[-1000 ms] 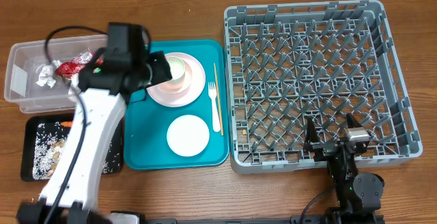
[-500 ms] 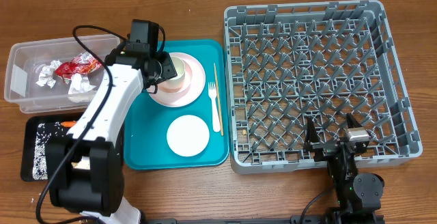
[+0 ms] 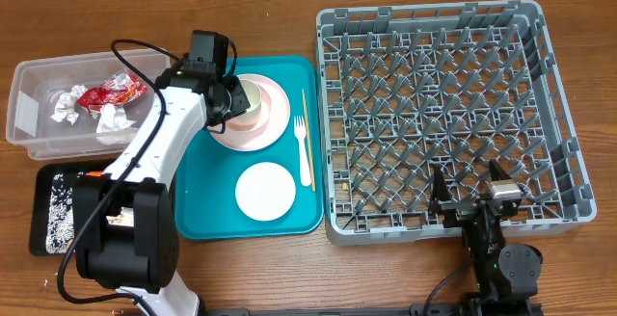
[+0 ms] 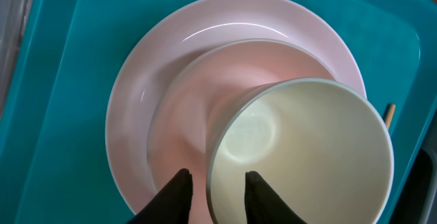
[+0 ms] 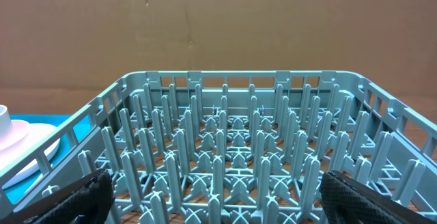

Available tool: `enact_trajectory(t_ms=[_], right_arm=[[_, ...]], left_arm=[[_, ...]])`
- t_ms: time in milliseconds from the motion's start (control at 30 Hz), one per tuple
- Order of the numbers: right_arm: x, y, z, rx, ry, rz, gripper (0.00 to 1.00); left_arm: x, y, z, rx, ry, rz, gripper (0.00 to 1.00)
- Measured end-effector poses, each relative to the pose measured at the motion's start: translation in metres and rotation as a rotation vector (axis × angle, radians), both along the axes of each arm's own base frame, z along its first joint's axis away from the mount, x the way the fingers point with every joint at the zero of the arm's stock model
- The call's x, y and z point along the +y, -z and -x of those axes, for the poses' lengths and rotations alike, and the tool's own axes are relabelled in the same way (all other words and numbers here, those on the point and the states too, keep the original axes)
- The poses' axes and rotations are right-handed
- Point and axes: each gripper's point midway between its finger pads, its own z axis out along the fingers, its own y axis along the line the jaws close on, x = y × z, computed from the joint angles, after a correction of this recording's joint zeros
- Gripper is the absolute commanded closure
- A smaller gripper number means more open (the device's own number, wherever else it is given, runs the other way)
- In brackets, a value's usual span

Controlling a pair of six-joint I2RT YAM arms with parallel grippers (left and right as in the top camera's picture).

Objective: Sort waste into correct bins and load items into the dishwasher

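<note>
left gripper (image 4: 216,177) astride cup (image 4: 307,156) rim, grip unclear | right gripper (image 5: 215,183) open by rack (image 5: 232,115)

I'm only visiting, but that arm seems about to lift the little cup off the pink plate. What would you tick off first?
1. The left gripper straddles the wall of the cup, one finger inside, one outside: ok.
2. The grip on the cup is tight: cannot tell.
3. The pink plate lies flat on the teal tray: ok.
4. The dish rack has free pegs: ok.
5. The right gripper is open, at the rack's near edge, away from the cup: ok.
</note>
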Motion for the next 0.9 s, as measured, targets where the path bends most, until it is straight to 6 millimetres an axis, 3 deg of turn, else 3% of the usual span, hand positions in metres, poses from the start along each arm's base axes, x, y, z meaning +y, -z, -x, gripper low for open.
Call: enact_trajectory(t_ms=[267, 467, 600, 733, 900], right_arm=[[0.0, 0.0, 0.0, 0.0, 0.001, 0.0, 0.0], [0.0, 0.0, 0.0, 0.0, 0.0, 0.0, 0.0], [0.0, 0.0, 0.0, 0.001, 0.0, 0.0, 0.0], [0.0, 0.0, 0.0, 0.0, 0.0, 0.0, 0.0], [0.0, 0.0, 0.0, 0.0, 0.0, 0.0, 0.0]], left_arm=[[0.0, 0.0, 0.0, 0.001, 0.0, 0.0, 0.96], [0.0, -0.002, 0.003, 0.018, 0.0, -0.003, 0.96], [0.001, -0.014, 0.005, 0.03, -0.001, -0.004, 0.96], [0.007, -0.05, 0.012, 0.02, -0.01, -0.003, 0.96], [0.0, -0.127, 0.018, -0.116, 0.089, 0.073, 0.96]])
